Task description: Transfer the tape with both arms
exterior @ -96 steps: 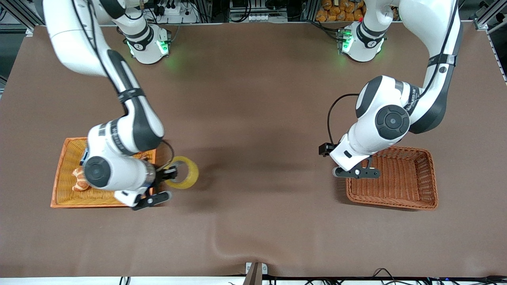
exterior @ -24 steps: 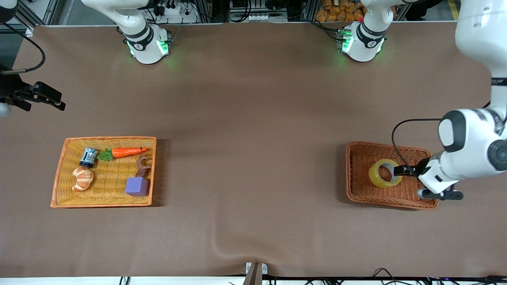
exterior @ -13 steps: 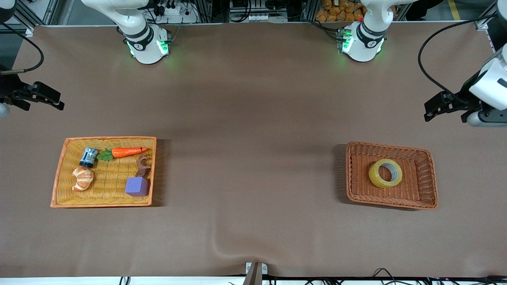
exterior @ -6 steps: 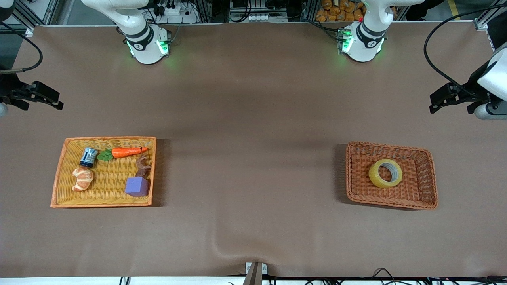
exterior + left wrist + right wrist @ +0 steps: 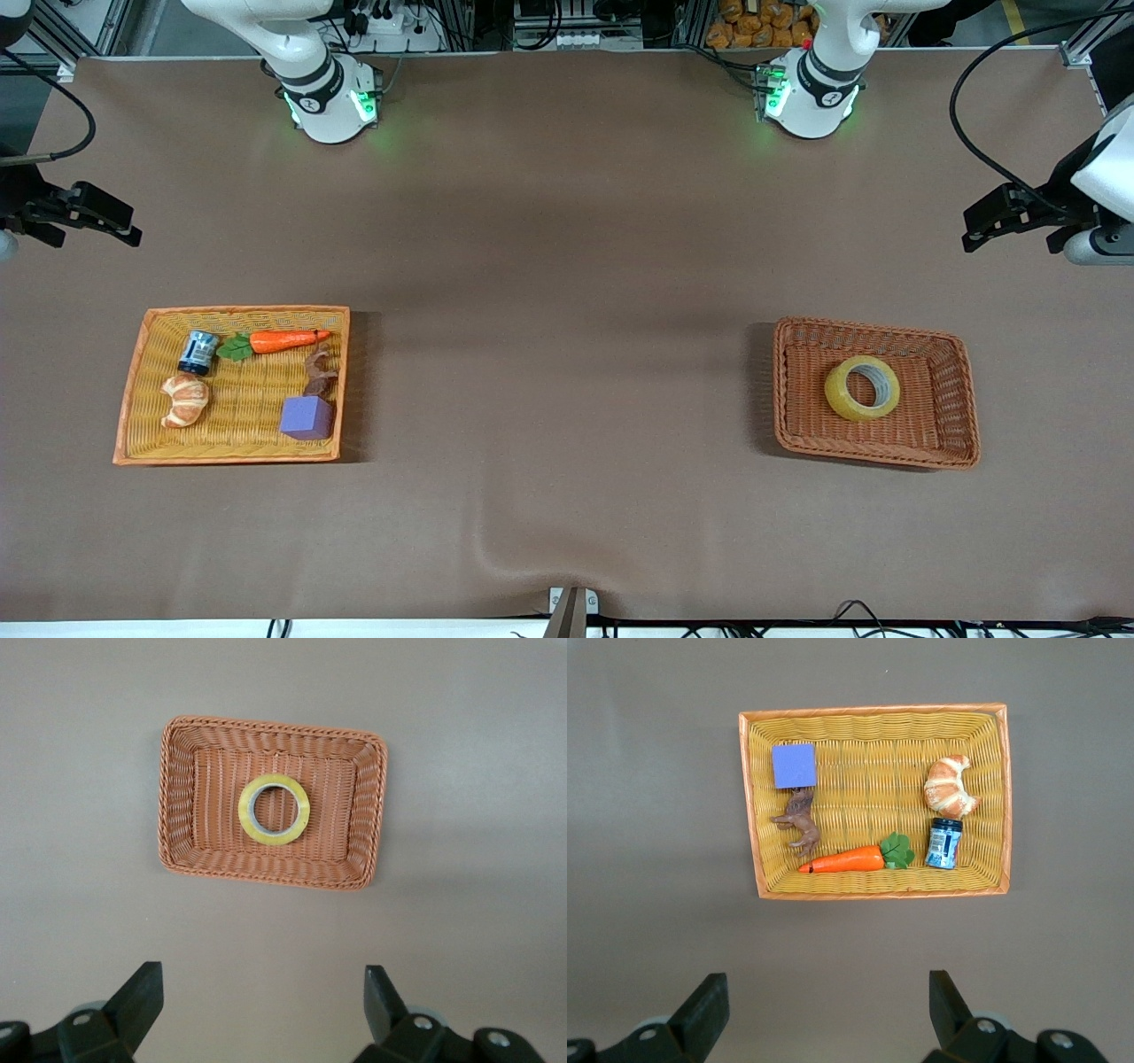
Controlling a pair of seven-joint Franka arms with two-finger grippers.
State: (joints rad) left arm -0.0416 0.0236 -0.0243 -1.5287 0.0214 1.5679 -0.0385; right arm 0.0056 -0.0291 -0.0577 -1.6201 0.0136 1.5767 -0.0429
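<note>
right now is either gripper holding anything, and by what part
Nothing is held. The left gripper and right gripper are both open and empty, up at the table's ends. The tape lies flat in the brown basket.

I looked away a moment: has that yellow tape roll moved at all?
Yes. The tape now lies in the brown basket; earlier it was beside the orange basket.

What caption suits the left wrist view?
Tape lying flat in the brown basket, open left end effector high above.
</note>
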